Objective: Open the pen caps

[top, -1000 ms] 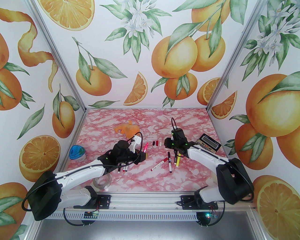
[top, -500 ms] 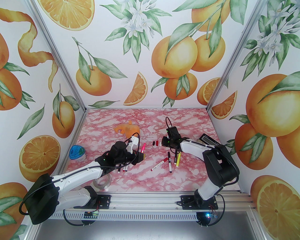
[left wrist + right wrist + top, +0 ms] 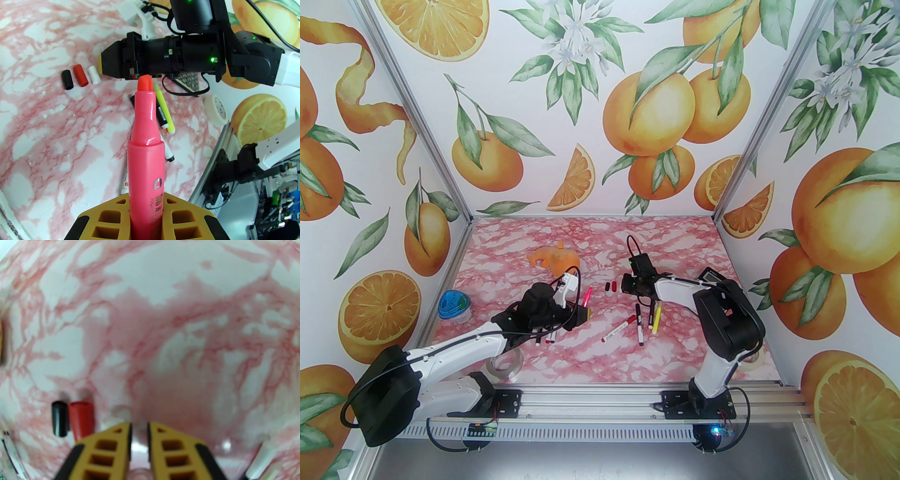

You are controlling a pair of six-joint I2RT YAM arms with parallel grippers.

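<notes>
Left wrist view: the left gripper [image 3: 145, 201] is clamped on the barrel of a pink highlighter [image 3: 144, 150], whose chisel tip is bare and points away from the camera, toward the right gripper [image 3: 101, 63]. On the pink marbled table [image 3: 35, 131] lie three loose caps in a row, side by side: a black cap [image 3: 67, 79], a red cap [image 3: 80, 75] and a white cap [image 3: 94, 75], the white one just beside the right gripper's yellow tip. Past the highlighter lie a yellow pen [image 3: 164, 110] and a roll of pale tape [image 3: 216, 110]. Right wrist view: the right gripper [image 3: 139, 427] has its yellow fingers [image 3: 110, 446] drawn nearly together with only a narrow slit between them; something pale shows in the slit, but one cannot tell whether it is held. Black cap [image 3: 59, 419] and red cap [image 3: 82, 420] lie to the left of the fingers, with the white cap [image 3: 117, 415] blurred and partly behind one finger. Top external view: left gripper [image 3: 582, 311] holds the highlighter [image 3: 586, 297] tilted upward near mid-table, and the right gripper [image 3: 624, 286] sits just beside the caps. A red-ended pen [image 3: 620, 329] and a black-ended pen [image 3: 638, 330] lie nearer the arm bases; a calculator [image 3: 710, 275] rests at the far right.
</notes>
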